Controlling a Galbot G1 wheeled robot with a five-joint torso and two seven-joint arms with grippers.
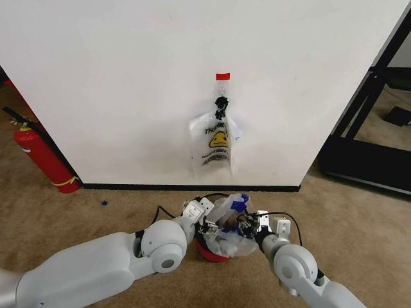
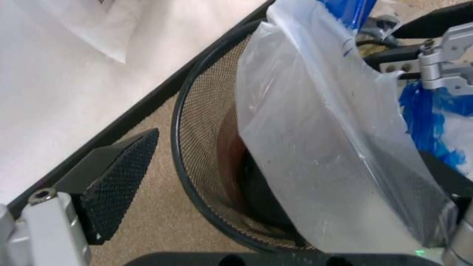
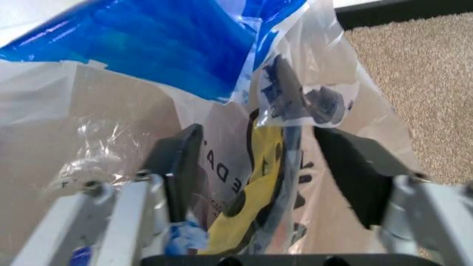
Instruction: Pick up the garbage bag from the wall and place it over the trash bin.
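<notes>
The garbage bag [image 1: 228,215], crinkly translucent plastic with blue patches, lies draped over the trash bin [image 1: 212,252], whose red base shows under it. My left gripper [image 1: 205,221] is at the bin's left side, open. In the left wrist view one pad [image 2: 118,188] stands outside the black mesh rim [image 2: 181,166] and the bag [image 2: 333,155] hangs over the opposite side. My right gripper [image 1: 248,224] is at the bin's right side, open. Its fingers [image 3: 181,166] stand on either side of a bunched yellow and black printed part of the bag [image 3: 258,183].
A second smiley bag [image 1: 215,144] hangs from a black clip [image 1: 221,102] under a red tape strip [image 1: 222,76] on the white wall [image 1: 128,83]. A red fire extinguisher [image 1: 42,154] leans at the left. A black frame [image 1: 372,96] stands at the right. Carpet lies all around.
</notes>
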